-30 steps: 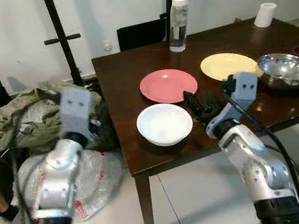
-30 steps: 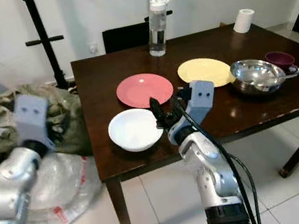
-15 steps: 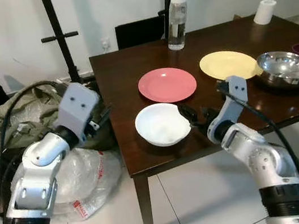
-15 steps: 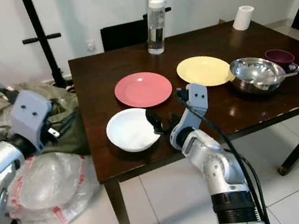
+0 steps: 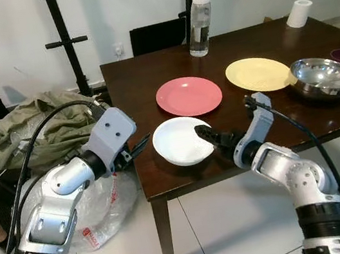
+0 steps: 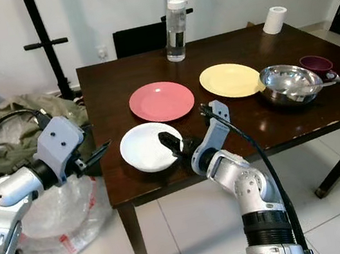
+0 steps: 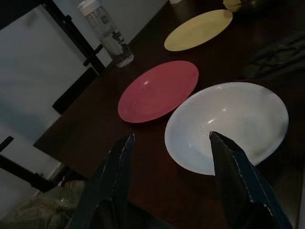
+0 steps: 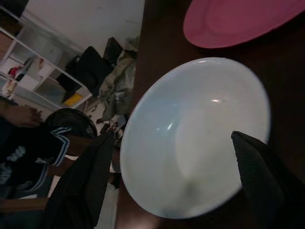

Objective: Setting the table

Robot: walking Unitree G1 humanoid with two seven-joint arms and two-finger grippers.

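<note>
Flanking white bowl [image 5: 181, 141] near table [image 5: 149, 78] front edge: right gripper [image 5: 205, 136], fingers spread, at its right rim; left gripper [image 5: 139, 146], fingers spread, off the table's left edge. Red plate [image 5: 189, 95] behind.

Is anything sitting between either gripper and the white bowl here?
Nothing visible. The right gripper is open at the white bowl's right rim. The left gripper, also open, is beside the table's left edge with only bare tabletop between it and the bowl.
</note>
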